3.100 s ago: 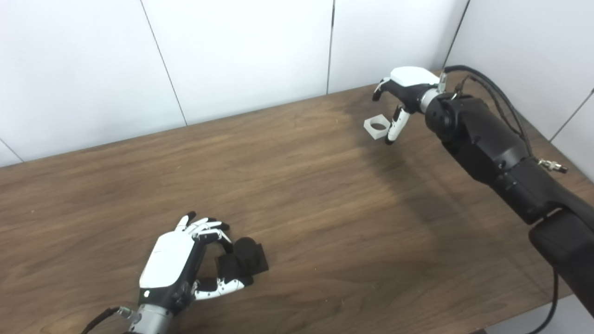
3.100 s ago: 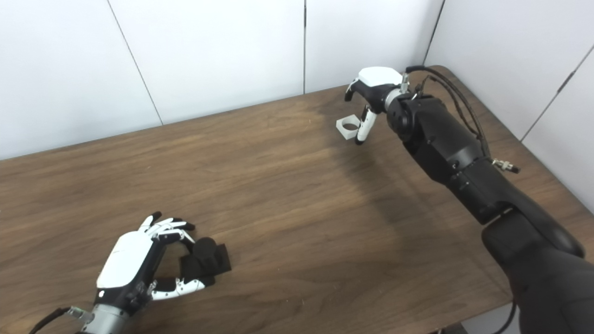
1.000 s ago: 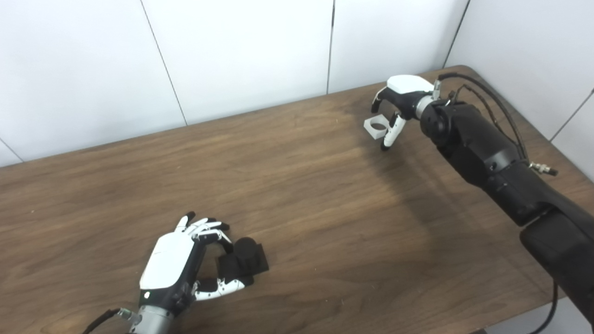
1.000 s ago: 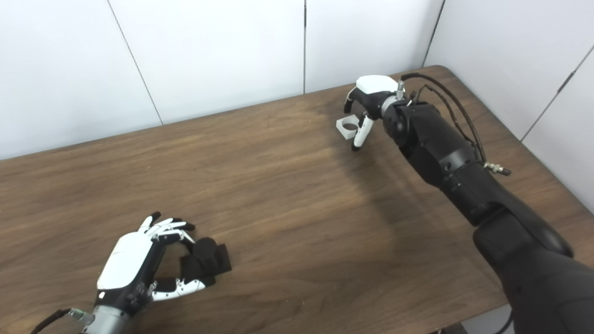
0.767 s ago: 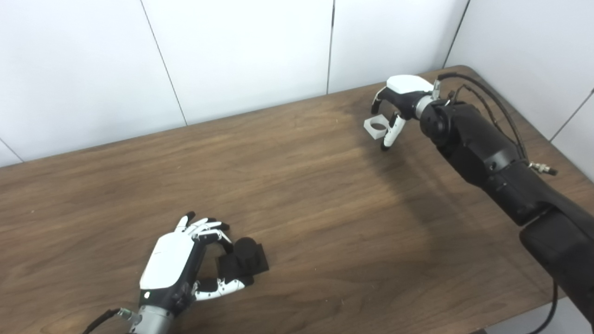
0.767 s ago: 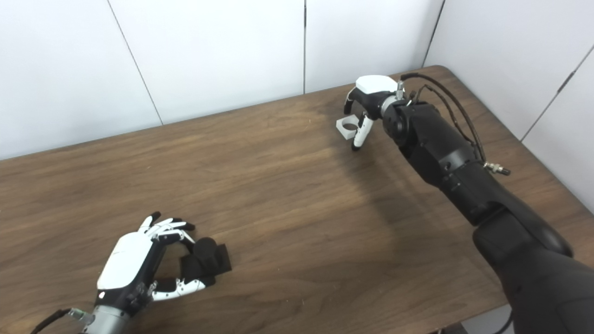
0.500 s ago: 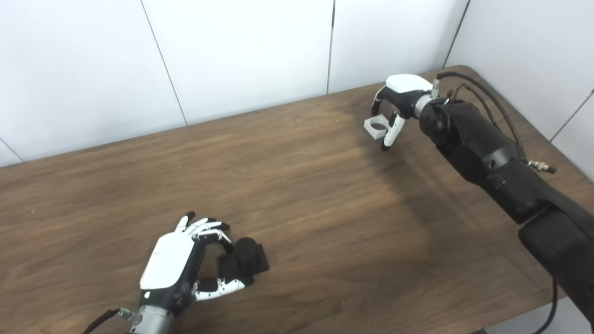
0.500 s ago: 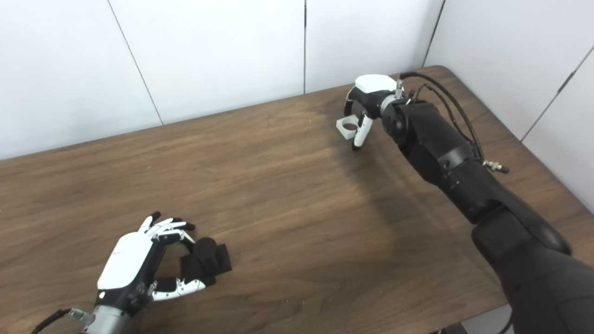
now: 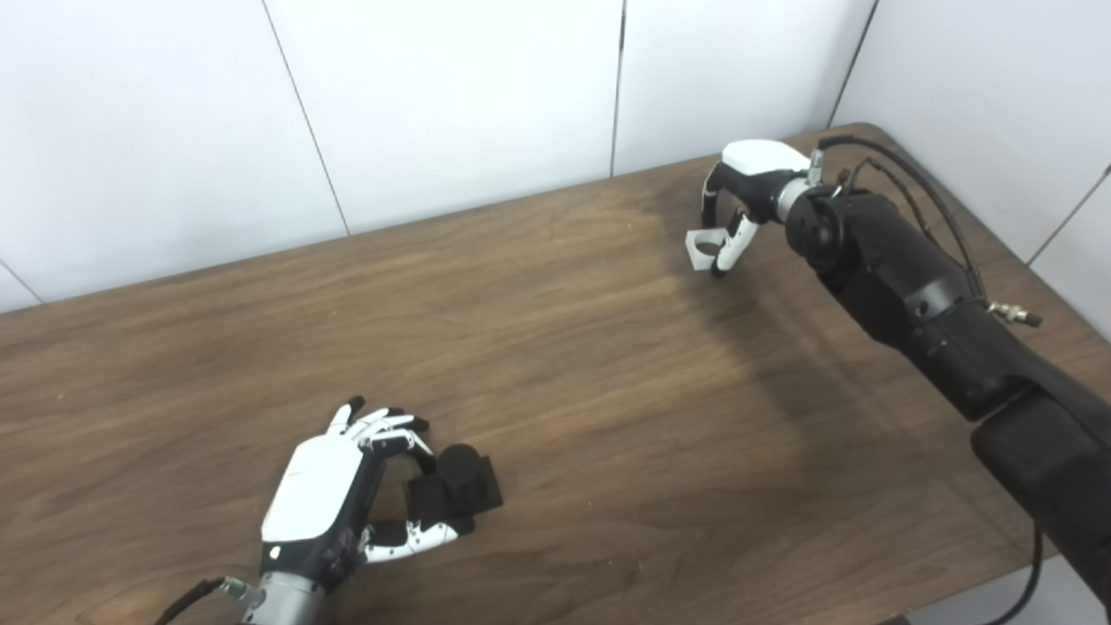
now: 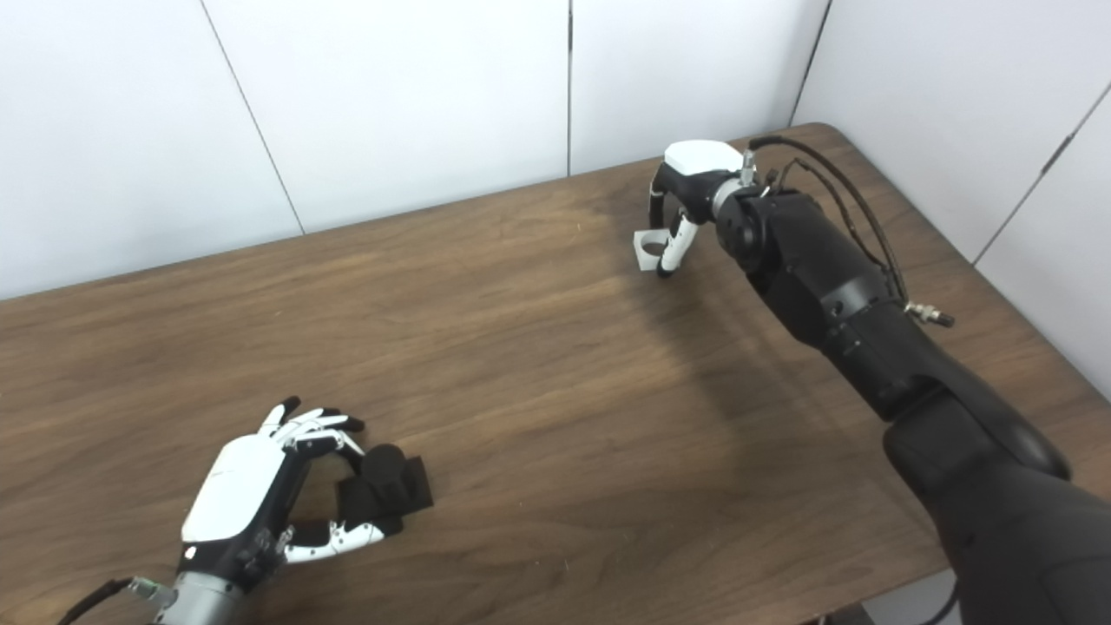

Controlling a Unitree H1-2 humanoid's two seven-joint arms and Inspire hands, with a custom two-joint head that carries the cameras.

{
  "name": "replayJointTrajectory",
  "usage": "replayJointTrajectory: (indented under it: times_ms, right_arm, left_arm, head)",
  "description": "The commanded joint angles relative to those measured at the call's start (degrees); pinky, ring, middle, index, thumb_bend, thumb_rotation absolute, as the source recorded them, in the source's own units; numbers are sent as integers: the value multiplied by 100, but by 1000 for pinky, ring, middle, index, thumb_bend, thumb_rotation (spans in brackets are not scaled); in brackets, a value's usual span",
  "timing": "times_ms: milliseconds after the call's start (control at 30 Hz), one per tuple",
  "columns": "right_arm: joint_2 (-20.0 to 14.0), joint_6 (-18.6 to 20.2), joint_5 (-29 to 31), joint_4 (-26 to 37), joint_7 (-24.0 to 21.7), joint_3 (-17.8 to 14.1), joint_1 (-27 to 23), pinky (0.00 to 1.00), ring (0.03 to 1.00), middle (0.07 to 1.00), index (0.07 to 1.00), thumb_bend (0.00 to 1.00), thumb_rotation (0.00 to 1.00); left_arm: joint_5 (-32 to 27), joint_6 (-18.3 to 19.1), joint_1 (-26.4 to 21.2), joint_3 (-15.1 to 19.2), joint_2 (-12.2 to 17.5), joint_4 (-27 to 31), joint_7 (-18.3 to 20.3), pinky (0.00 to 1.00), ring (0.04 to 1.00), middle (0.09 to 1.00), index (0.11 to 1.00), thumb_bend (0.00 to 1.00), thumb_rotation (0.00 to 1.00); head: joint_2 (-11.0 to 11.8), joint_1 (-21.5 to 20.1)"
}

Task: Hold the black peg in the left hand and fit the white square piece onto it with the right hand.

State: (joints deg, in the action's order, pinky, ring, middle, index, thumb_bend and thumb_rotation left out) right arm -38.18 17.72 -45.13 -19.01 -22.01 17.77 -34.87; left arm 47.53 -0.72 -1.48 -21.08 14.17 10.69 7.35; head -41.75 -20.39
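The black peg (image 9: 457, 486), a short cylinder on a square base, rests on the table near the front left. My left hand (image 9: 319, 495) lies beside it, with fingers on the base's far corner and the thumb along its near edge, closed on it. At the far right the white square piece (image 9: 703, 246), which has a round hole, lies flat on the table. My right hand (image 9: 748, 174) arches over it, fingers curled down on its far side and thumb (image 9: 727, 250) against its near side, pinching it.
The brown wooden table (image 9: 608, 417) ends at white wall panels behind and to the right. Its rounded far-right corner lies just beyond the right hand. Black cables (image 9: 911, 178) run along the right forearm.
The right hand's fingers have curled down and closed on the white piece, which has turned a little and shifted slightly nearer. The left hand and the peg have not moved.
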Motion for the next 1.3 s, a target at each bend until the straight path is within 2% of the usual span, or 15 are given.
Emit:
replayJointTrajectory:
  times_ms: [0,500,767,1033,1267]
  right_arm:
    - [-127,-28,13,109,150,-97,-102,934,933,809,485,524,131]
    - [-147,-53,63,263,212,-136,69,922,941,799,485,524,129]
    - [-143,-116,51,1120,178,-169,372,955,935,801,484,523,129]
    - [-156,-269,-48,1989,33,-117,549,957,935,805,485,524,132]
    - [-93,-402,-199,2938,-465,-40,568,960,939,801,484,524,133]
  left_arm:
    - [72,137,80,-21,56,-90,146,1000,848,768,484,522,52]
    - [125,158,75,-41,59,-78,175,1000,849,768,484,522,52]
    - [107,129,60,-63,54,-130,168,1000,849,767,484,523,53]
    - [190,168,72,-109,5,-112,164,1000,848,769,484,523,54]
    - [200,225,79,-176,-76,-137,222,1000,861,776,485,523,53]
  head:
    - [-12,-8]
    - [-53,32]
    - [-80,200]
    - [-114,594]
    - [-140,914]
